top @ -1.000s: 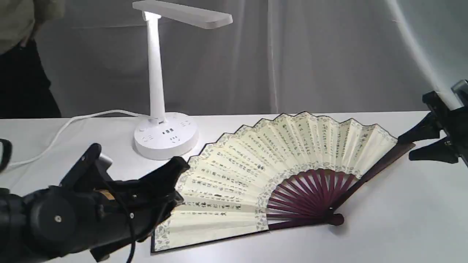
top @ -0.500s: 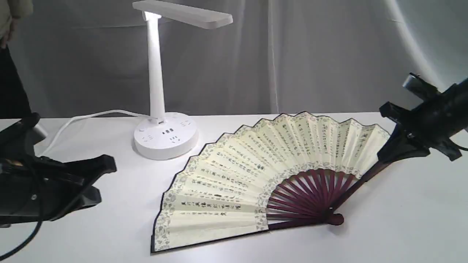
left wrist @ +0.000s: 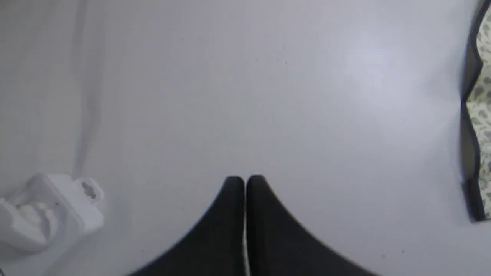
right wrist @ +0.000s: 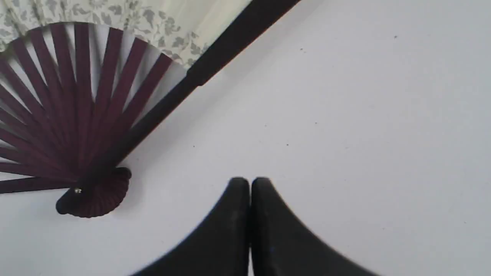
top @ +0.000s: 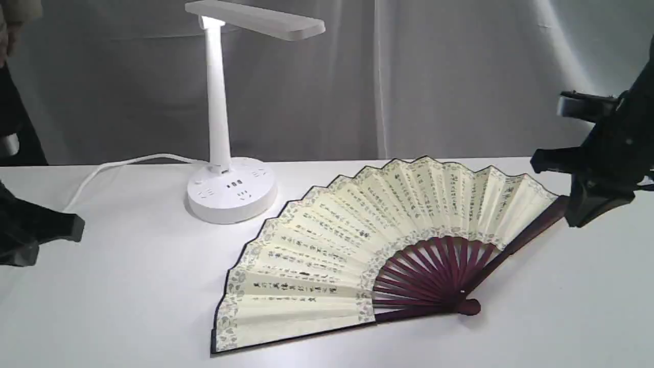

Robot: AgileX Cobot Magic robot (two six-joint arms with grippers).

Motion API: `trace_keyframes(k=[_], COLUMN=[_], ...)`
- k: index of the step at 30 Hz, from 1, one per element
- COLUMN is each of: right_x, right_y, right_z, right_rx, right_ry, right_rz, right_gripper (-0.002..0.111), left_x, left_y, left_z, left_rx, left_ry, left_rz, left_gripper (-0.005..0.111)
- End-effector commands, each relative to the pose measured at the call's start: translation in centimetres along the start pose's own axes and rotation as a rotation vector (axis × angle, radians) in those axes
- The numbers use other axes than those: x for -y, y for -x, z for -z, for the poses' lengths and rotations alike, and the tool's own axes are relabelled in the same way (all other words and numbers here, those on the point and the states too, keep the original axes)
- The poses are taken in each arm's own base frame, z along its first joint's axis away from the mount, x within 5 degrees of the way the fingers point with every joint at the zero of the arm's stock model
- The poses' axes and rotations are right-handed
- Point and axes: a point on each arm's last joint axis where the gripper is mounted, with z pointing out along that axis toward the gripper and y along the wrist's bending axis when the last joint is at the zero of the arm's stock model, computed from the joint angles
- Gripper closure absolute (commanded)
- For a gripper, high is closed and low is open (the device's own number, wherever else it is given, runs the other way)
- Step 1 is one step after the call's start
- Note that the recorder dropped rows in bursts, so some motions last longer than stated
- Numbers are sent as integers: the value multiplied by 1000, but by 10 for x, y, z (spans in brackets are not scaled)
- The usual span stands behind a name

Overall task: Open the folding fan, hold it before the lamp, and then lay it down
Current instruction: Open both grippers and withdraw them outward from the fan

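Observation:
The folding fan (top: 378,240) lies spread open and flat on the white table, cream leaf with black calligraphy, dark ribs meeting at the pivot (top: 467,306). The white lamp (top: 225,128) stands behind its left end, head lit. My left gripper (top: 56,232) is at the far left edge, shut, well away from the fan; the left wrist view shows its tips (left wrist: 244,180) together over bare table, the fan's border (left wrist: 479,115) at the edge. My right gripper (top: 580,217) hangs above the fan's right guard, shut and empty. In the right wrist view its tips (right wrist: 250,182) sit beside the ribs (right wrist: 69,115).
The lamp's white cord (top: 107,171) runs left across the table's back. A white plug or adapter (left wrist: 46,211) lies on the table near my left gripper. A person (top: 10,76) stands at the back left. A grey curtain hangs behind the table.
My left arm has pulled back from the fan's left end to the far left edge. My right gripper has risen and drawn away from the right guard. The fan stays flat.

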Motion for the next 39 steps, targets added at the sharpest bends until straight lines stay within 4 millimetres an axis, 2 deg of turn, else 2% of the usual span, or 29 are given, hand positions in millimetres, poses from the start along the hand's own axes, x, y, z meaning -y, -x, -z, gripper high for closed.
trace_keyframes(k=[1,7,10,14,19,28,31,39], right_x=[-8,-13,-14,-16,-16,9,9,9], right_y=[-8,-39,-51,-64,-77,-101,-108,-127], right_z=[28,45,51,59,63,73,75,83], right_rx=[54,55,89,119,122,183,206,296], right_ry=[-21,-23,-29,-33,-34,-67,-106,-169], right_rz=[14,24,51,56,53,-33,-13,25], right_gripper=[108,108,108,108,108,108,108,108], left_x=[-2,-11,-20,-24,-24,-23,-21,0], left_y=[12,23,24,24,24,22,22,21], left_z=[12,18,15,12,11,11,11,12], left_rx=[42,52,9,-7,-17,-34,-35,-28], left_ry=[9,-52,-77,-36,-33,-38,-45,-24], left_rz=[20,108,74,21,41,61,66,-75], left_gripper=[107,107,107,107,107,107,107,107])
